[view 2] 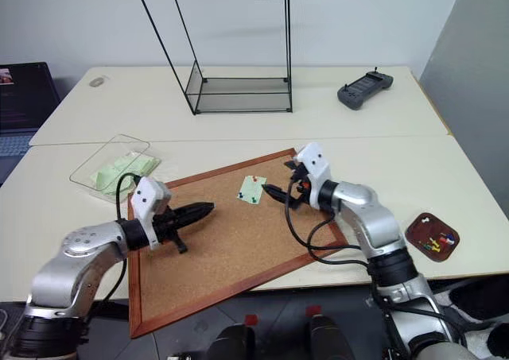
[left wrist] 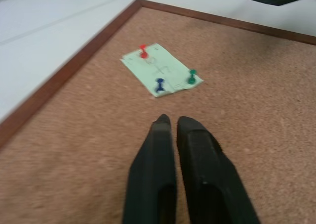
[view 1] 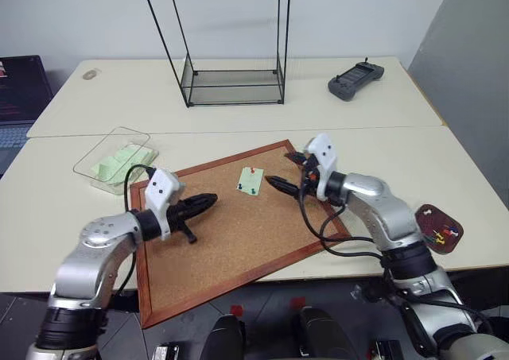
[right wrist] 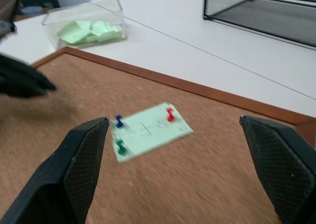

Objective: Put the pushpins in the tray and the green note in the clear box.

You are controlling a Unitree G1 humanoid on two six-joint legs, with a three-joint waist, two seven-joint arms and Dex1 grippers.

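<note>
The tray [view 2: 432,236] near the desk's [view 1: 445,169] right edge held several pushpins, and the clear box [view 1: 116,160] at far left held loose green papers. On the cork board [view 1: 238,233] between them lay the green note [left wrist: 161,69], pinned by three pushpins [left wrist: 192,76], with bare cork all around it. The left gripper [left wrist: 173,121], jaws shut and empty, and the right gripper [right wrist: 173,150], jaws wide, flanked the note without touching it.
</note>
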